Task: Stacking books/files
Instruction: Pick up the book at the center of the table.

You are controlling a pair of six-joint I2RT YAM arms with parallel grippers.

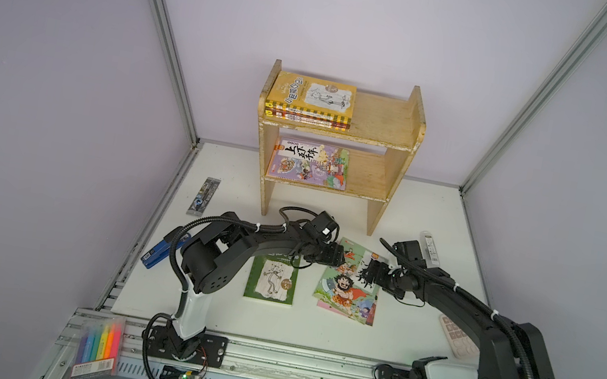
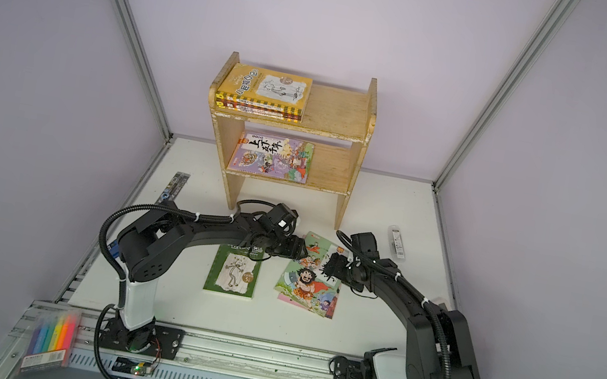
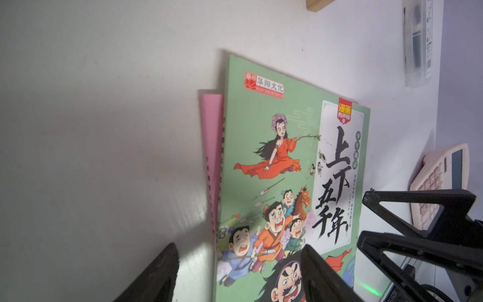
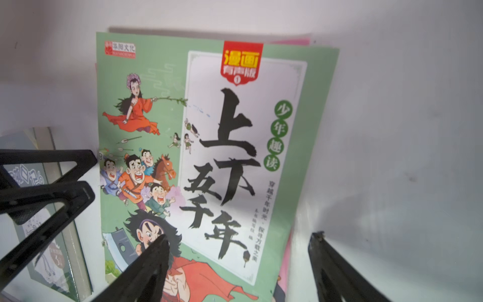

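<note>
Left jaws, right jaws: wide apart, empty, astride opposite edges of green cartoon book (image 1: 345,290)

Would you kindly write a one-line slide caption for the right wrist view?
Open right pincer poised over a green cartoon book lying atop a pink one.

In both top views the shelf unit (image 1: 410,127) stood at centre frame, at the back of the table (image 1: 310,335). A stack of books (image 1: 311,99) lay at the left end of its upper board, and a single book (image 1: 308,163) at the left end of the lower board. Lower in frame a sketch-cover book (image 1: 270,282) lay flat. Just right of it, a cartoon book (image 1: 347,291) lay on an under book (image 3: 210,136), seemingly a little askew. The calculator (image 1: 453,335) lay far right, and the highlighter pack (image 1: 97,346) at lower left, off the table.
</note>
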